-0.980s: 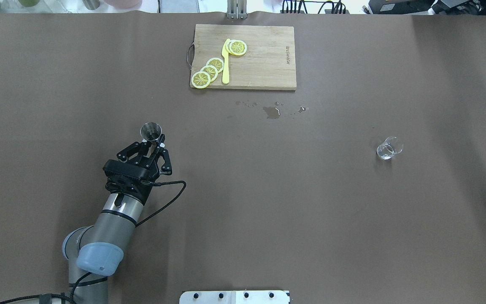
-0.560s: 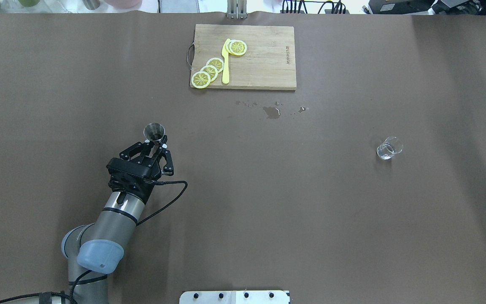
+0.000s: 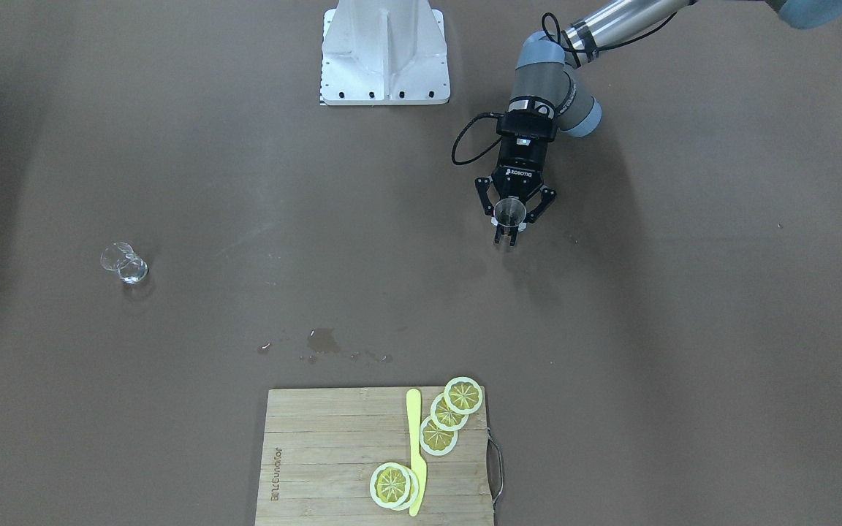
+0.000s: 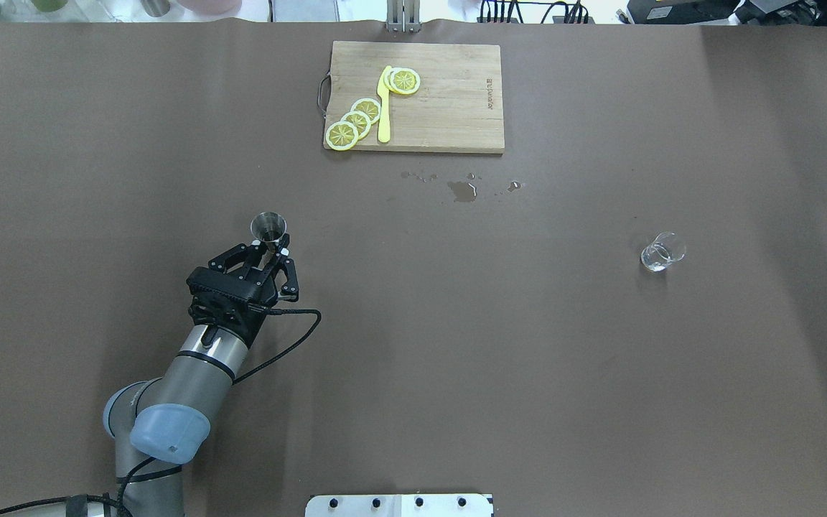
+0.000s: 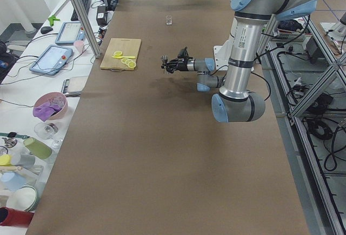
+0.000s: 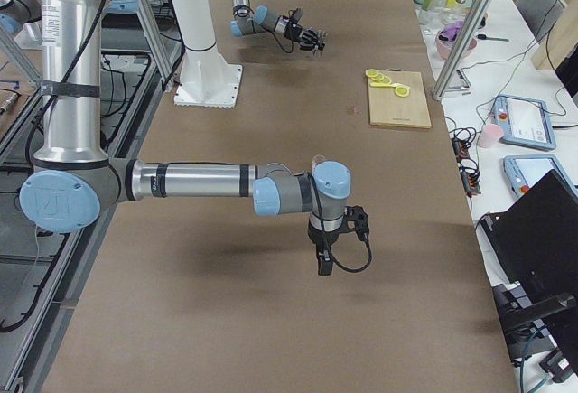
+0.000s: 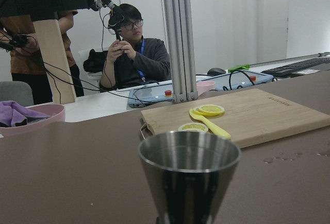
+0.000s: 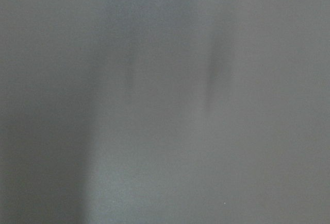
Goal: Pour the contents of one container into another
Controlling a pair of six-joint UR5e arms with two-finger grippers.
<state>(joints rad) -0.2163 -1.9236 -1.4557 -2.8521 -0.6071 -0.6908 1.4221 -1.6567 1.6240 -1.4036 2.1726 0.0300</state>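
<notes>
An upright steel jigger (image 4: pixel 268 226) sits at the table's left middle with my left gripper (image 4: pixel 274 248) shut on its narrow waist; it looks raised a little above the table. Its rim fills the left wrist view as the jigger (image 7: pixel 188 172). From across the table I see the jigger (image 3: pixel 510 212) in the left gripper (image 3: pixel 506 234). The clear glass tumbler (image 4: pixel 662 253) stands alone far off at the right; the front view shows the tumbler (image 3: pixel 126 265) too. My right gripper (image 6: pixel 325 262) shows in the right side view, hanging over the table, and I cannot tell its state.
A wooden cutting board (image 4: pixel 449 108) with lemon slices (image 4: pixel 356 120) and a yellow knife (image 4: pixel 384 108) lies at the far middle. Small wet spots (image 4: pixel 462 189) mark the cloth just in front of it. The robot base plate (image 4: pixel 399 505) is at the near edge.
My left gripper has held the jigger nearly in place, still upright. The tumbler has not moved.
</notes>
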